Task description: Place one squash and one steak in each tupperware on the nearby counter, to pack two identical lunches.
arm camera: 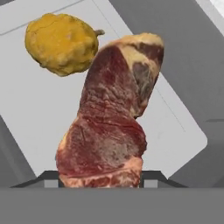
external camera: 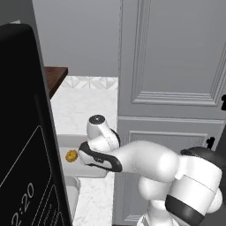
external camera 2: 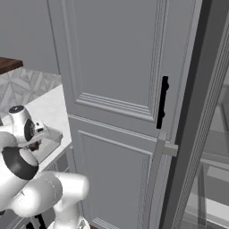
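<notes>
While gripped, steak [arm camera: 109,127] shows marbled red.

Non-task surroundings: cabinetry, appliance, shelf and wall.

We see a tall grey panelled cabinet door [external camera: 172,53] filling the right of the left base view, with a lower panel [external camera: 167,145] beneath it; in the right base view we note a black vertical handle [external camera 2: 163,102] on its right edge. At the left of the left base view we find a black appliance front [external camera: 22,132] bearing pale digits [external camera: 22,204] low on its face. Behind it we mark a dark brown wooden shelf [external camera: 55,77] and a pale patterned tile backsplash [external camera: 90,82] under a plain grey wall [external camera: 79,35].
</notes>
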